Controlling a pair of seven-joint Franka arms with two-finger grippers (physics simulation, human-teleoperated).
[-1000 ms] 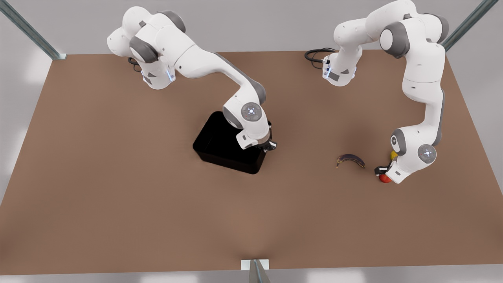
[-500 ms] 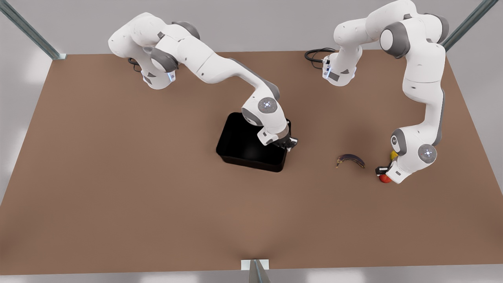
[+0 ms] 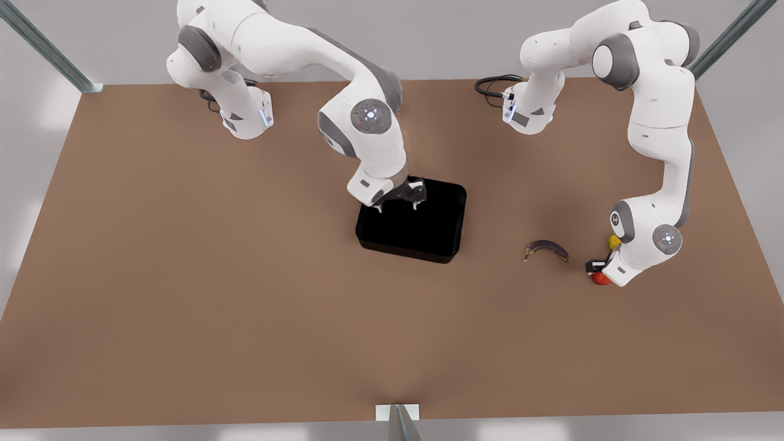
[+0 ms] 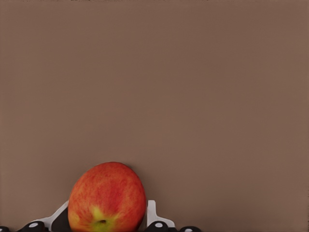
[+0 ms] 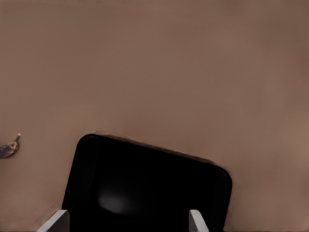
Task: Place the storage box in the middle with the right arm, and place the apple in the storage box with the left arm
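Right gripper [image 3: 399,202]: yours on the front view's left, fingers spread, hanging over the far edge of the storage box [image 3: 422,229], holding nothing. The right wrist view shows both fingertips apart above the black tub, so judge the box released.

Storage box: rests flat on the brown table [image 3: 184,306], near mid-table, which suits its placing.

Left gripper [image 3: 595,269]: low on the front view's right, fingers either side of the apple [image 4: 107,198]; you cannot tell whether they pinch it.

Apple: on the table, well apart from the box, beside a yellow-green fruit [image 3: 613,241] and a dark banana [image 3: 547,248].
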